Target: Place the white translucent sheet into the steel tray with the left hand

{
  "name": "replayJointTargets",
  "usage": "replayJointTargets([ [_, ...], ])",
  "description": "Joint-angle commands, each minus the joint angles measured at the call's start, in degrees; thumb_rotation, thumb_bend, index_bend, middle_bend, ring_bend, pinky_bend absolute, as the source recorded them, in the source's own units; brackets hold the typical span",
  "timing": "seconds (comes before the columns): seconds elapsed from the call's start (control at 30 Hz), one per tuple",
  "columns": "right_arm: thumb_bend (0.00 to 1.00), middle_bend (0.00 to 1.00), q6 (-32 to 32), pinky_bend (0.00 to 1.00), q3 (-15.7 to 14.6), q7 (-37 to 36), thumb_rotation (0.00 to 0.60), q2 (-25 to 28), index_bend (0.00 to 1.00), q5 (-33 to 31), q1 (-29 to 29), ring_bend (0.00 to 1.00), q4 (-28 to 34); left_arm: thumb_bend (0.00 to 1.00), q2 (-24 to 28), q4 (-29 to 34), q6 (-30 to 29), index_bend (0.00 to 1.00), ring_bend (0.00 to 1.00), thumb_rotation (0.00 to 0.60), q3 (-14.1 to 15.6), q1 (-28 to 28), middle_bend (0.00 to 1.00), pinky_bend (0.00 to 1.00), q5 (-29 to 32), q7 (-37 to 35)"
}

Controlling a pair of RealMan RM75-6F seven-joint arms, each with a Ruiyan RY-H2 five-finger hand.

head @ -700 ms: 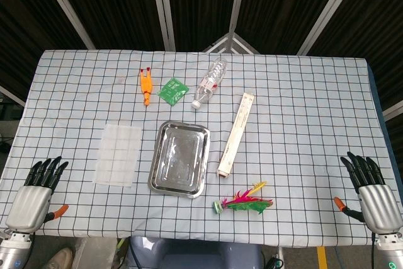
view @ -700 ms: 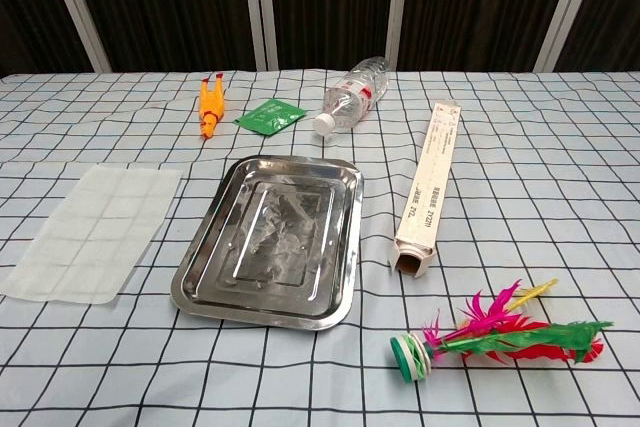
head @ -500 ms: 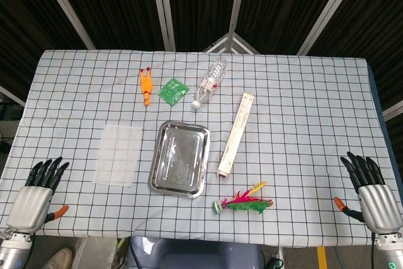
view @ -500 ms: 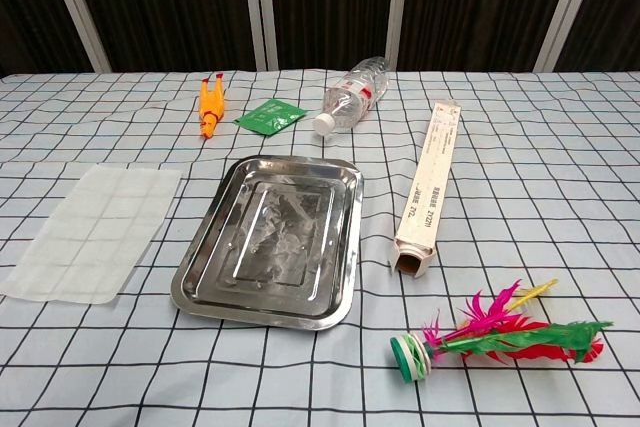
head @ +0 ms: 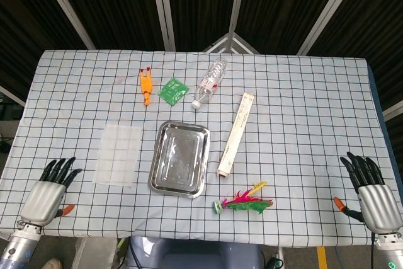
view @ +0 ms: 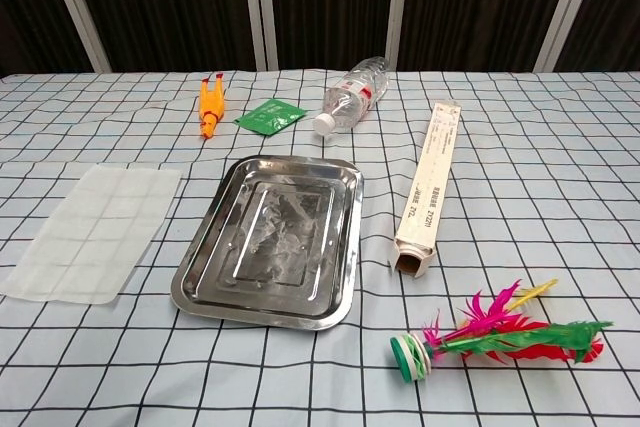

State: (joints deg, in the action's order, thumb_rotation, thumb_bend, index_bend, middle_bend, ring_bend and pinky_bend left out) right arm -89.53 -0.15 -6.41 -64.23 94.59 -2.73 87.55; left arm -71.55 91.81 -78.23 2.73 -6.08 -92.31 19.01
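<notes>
The table (head: pixel 302 105) with its checked cloth carried everything. The steel tray (head: pixel 158 176) lay near the middle, and the white translucent sheet (head: pixel 118 154) lay flat just beside it, on its left, not touching it. The left hand (head: pixel 49 192) was at the near table edge, fingers apart, holding nothing, well apart from the sheet. The right hand (head: pixel 371 194) was also open and empty. The task seemed at its first step, the reach. Next the left hand would need to catch an edge of the thin sheet, which could be difficult.
</notes>
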Motion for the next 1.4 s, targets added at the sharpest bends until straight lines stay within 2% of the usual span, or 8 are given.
replayJointTargets([
  [0.03,0.29,0.00,-0.05,0.00,-0.02,0.00,0.600,-0.01,0.00,0.07,0.01,0.00,0.01,0.17,-1.22,-3.48,3.64,0.31,0.00,0.600,-0.36,-2.52,0.00,0.00,0.43,1.02],
  [0.37,0.29,0.00,-0.09,0.00,0.06,0.02,0.600,-0.05,0.00,-0.08,0.05,0.00,0.13,0.23,-6.73,-14.71,7.11,0.36,0.00,0.600,-2.39,-7.35,0.00,0.00,-0.26,-0.22],
  [0.63,0.29,0.00,-0.07,0.00,0.11,-0.02,0.600,-0.06,0.00,-0.18,0.06,0.00,0.16,0.23,-10.66,-19.87,9.29,0.36,0.00,0.600,-3.24,-9.88,0.00,0.00,0.64,-1.13],
  [0.97,0.29,0.00,-0.24,0.00,0.24,-0.24,0.600,-0.05,0.00,-0.32,0.12,0.00,0.11,0.23,-14.15,-22.51,10.61,0.36,0.00,0.600,-2.95,-11.45,0.00,0.00,1.32,-0.21],
  [1.4,0.29,0.00,-0.43,0.00,0.24,-0.38,0.600,-0.04,0.00,-0.21,0.20,0.00,0.09,0.24,-15.18,-22.73,9.96,0.36,0.00,0.600,-1.90,-11.83,0.00,0.00,1.44,0.18],
])
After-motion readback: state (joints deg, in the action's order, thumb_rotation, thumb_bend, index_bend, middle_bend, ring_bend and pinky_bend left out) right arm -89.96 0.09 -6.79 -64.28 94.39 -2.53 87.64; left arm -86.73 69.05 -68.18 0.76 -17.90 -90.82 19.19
